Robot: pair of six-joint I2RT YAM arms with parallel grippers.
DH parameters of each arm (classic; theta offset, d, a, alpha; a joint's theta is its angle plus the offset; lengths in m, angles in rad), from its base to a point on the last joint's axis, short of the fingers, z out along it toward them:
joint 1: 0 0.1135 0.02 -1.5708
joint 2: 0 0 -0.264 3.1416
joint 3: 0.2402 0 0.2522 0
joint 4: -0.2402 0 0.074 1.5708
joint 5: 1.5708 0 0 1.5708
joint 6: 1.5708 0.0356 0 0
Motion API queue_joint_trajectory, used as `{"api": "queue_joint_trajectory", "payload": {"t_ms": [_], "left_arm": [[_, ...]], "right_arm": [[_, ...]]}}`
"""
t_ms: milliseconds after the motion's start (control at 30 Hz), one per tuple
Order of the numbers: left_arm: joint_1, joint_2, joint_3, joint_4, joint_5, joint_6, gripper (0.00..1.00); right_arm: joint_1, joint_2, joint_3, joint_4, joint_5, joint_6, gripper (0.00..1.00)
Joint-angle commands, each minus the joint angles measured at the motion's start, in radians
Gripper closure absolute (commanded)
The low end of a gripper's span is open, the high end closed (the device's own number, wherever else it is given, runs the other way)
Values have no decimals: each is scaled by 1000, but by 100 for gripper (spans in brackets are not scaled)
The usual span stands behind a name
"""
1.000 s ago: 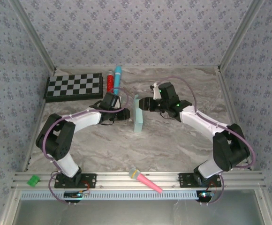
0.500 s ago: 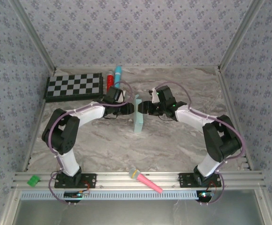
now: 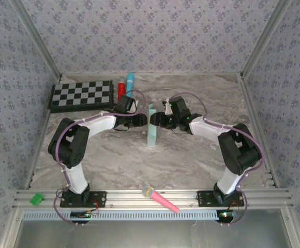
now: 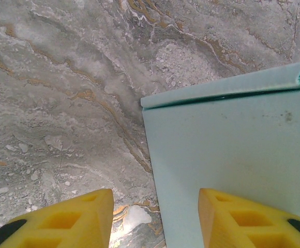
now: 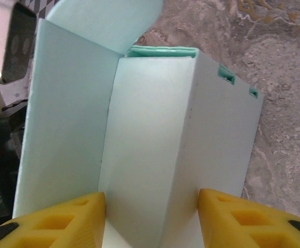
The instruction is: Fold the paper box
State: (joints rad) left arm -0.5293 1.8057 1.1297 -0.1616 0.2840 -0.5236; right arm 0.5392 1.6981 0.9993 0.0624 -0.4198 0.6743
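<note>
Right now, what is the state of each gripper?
Left gripper: open, paper box edge just beyond jaws.
Right gripper: astride the paper box; grip cannot be told.

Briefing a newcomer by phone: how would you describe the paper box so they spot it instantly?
Start midway across the marble table, right of the checkerboard. The paper box stands there on edge. It is thin pale mint card, unlike the cyan tube behind.

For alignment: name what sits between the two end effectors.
The upright paper box, between the left end effector and right end effector, in the top view.
</note>
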Motion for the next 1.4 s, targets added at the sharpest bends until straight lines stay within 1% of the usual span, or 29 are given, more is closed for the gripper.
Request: {"api": "queue_joint_trajectory", "payload": {"t_ms": [0, 33, 133, 400, 567, 700, 900, 1100, 1233, 1367], "left_arm": [[2, 16, 37, -16, 23, 19, 53], [2, 17, 38, -17, 23, 20, 53], [2, 18, 44, -24, 24, 23, 53], [3, 18, 50, -34, 21, 29, 53], [4, 17, 52, -42, 18, 34, 53], [5, 11, 51, -47, 12, 36, 53], [6, -7, 58, -63, -2, 46, 53], [6, -22, 71, -87, -20, 57, 53], [5, -25, 80, -101, -34, 63, 53], [5, -22, 85, -108, -37, 63, 53]], "right_arm": [[17, 28, -32, -75, 95, 32, 52], [19, 33, -34, -91, 111, 34, 54], [24, 45, -37, -113, 136, 33, 56], [51, 81, -23, -230, 266, 13, 58], [62, 94, -22, -270, 308, 10, 58], [64, 94, -16, -290, 314, 22, 59], [61, 35, -3, -241, 273, 41, 59], [61, -37, 45, -222, 249, 35, 54], [59, -65, 78, -254, 269, 23, 54], [59, -106, 59, -247, 283, 4, 54]]}}
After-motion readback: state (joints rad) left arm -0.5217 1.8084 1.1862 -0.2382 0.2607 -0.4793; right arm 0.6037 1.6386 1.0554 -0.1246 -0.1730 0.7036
